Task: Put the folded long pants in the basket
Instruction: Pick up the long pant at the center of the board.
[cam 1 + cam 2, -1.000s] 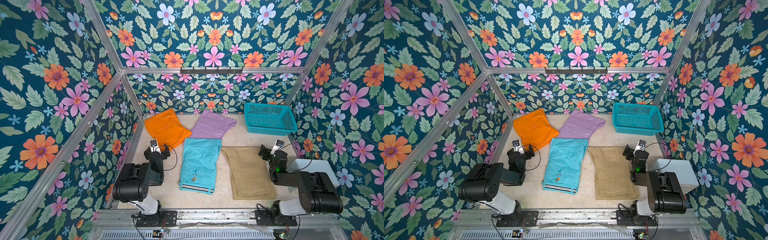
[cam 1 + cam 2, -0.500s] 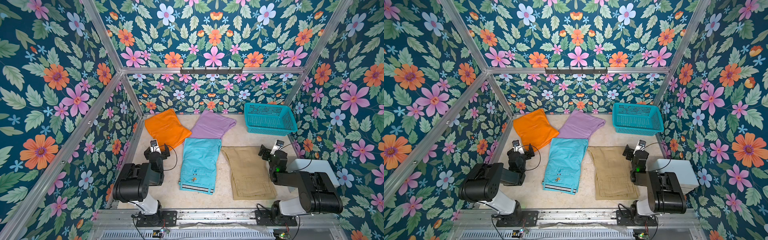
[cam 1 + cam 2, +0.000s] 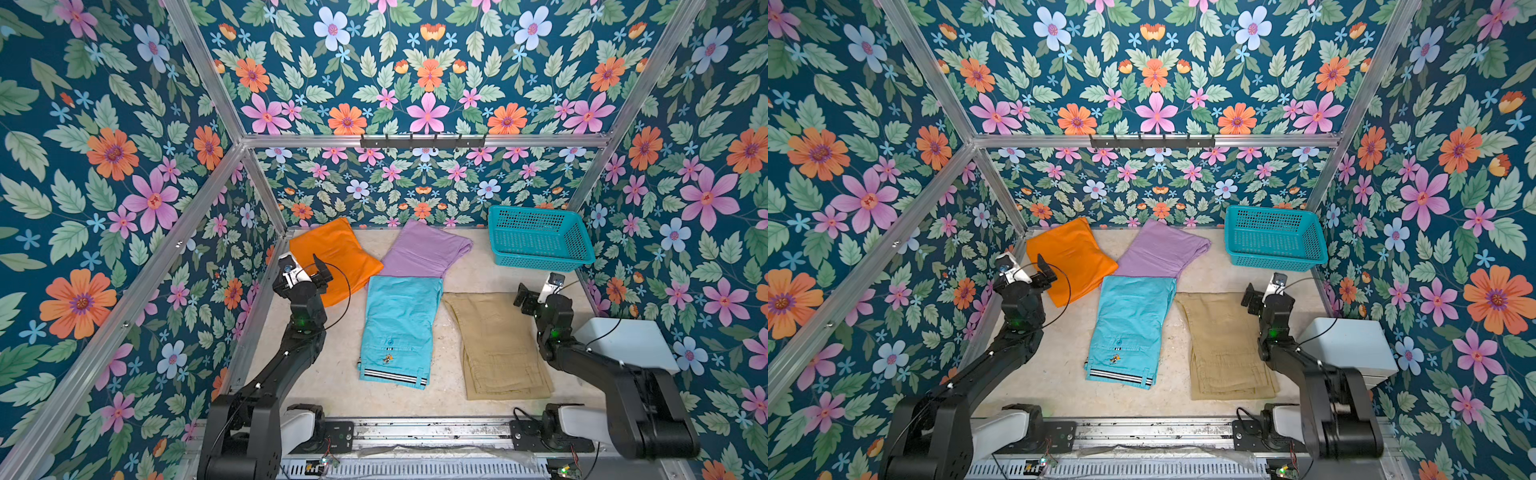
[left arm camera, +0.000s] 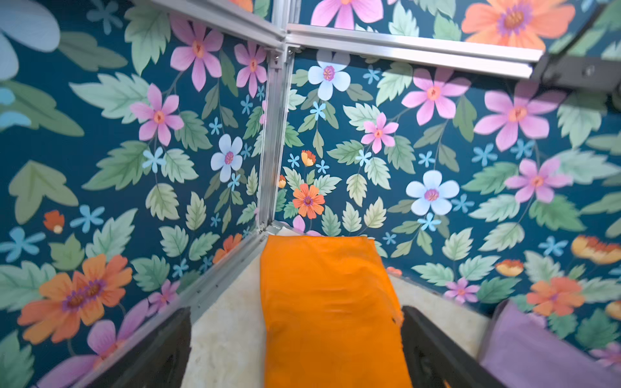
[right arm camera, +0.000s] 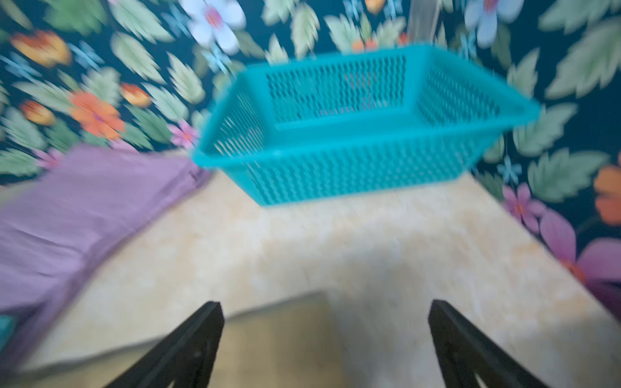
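With my right claw [image 5: 326, 307] gaping empty above the tan pants' [image 3: 494, 345] end nearest the basket [image 3: 540, 259], I'd pinch through every layer so the fold holds.

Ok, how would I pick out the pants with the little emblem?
On the beige tabletop inside the flowered walls lie four folded pants. The turquoise pants sit in the middle, beside the tan pants; only they have a striped waistband and small emblem.
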